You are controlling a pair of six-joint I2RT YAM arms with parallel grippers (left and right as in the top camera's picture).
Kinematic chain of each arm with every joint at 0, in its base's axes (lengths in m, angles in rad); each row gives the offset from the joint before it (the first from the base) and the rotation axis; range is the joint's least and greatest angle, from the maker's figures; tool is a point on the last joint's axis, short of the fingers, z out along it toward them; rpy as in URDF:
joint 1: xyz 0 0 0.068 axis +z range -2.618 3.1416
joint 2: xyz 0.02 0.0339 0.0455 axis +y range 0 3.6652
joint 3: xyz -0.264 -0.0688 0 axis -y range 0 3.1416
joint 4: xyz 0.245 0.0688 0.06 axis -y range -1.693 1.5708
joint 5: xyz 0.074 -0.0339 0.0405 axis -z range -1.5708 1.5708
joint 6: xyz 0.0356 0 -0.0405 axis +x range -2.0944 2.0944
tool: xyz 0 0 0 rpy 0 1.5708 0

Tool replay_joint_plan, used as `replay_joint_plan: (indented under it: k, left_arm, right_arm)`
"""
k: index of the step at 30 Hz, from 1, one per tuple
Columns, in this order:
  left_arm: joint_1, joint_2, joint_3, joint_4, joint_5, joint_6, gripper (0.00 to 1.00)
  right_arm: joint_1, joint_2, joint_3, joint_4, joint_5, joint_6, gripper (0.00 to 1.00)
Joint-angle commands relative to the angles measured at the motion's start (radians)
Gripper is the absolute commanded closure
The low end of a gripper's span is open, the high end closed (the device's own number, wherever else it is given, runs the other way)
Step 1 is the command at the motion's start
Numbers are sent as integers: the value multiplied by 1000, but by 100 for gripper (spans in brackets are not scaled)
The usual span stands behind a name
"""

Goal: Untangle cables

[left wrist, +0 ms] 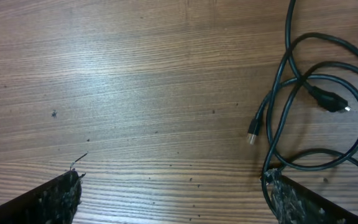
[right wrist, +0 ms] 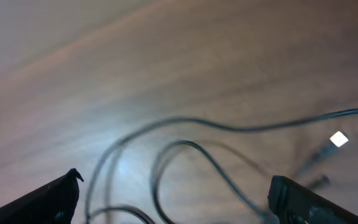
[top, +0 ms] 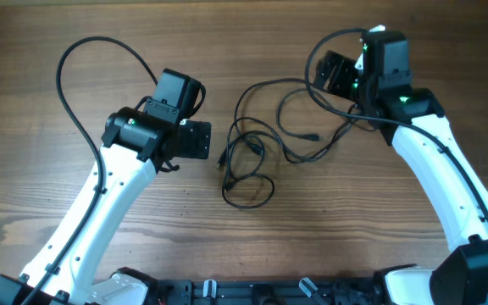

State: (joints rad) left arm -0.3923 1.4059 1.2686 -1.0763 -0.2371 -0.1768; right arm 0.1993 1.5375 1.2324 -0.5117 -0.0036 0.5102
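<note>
The cables (left wrist: 325,98) lie looped on the surface (top: 24,169), between the left pincer (left wrist: 173,180) and right pincer (right wrist: 174,183), both spread wide and empty. Closing on two crossed strands at once could pull the tangle tighter.

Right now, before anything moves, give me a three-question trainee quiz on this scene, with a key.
1. True or false: the left hand and the right hand are both shut.
2. The cables lie: A) between the two hands; B) left of the left hand; C) gripped in the right hand.
3. Fill in: the cables are ___ in colour.
Key: 1 false, both are open; 2 A; 3 black.
</note>
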Motion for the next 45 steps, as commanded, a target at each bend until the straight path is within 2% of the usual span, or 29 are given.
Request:
replay_joint_plan:
  k: [1,4,6,10,17,21,26,30,40,45]
  left_arm:
    - [4,-14,-1,0,2,13,0]
    - [4,-14,-1,0,2,13,0]
    - [4,-14,-1,0,2,13,0]
    - [4,-14,-1,0,2,13,0]
    - [4,-14,-1,0,2,13,0]
    - [4,-14,-1,0,2,13,0]
    - [4,-14,-1,0,2,13,0]
    - [4,-14,-1,0,2,13,0]
    - [4,-14,-1,0,2,13,0]
    - [4,-14,-1,0,2,13,0]
  right_arm:
    - [-3,11,6,-72,17,-50,0]
    - [-2,11,6,-108,-169,-249,0]
    - [-3,11,6,-150,-245,-307,0]
    - [-2,11,6,-236,-312,-428,0]
    - [0,11,-2,-410,-455,-856,0]
    - [0,12,-48,-389,-539,-933,1]
    - [1,27,-109,-333,-581,-959,1]
    - [13,30,-158,-270,-581,-966,1]
    - [26,30,-329,-123,-581,-1117,1]
    - [26,30,-397,-27,-579,-1117,1]
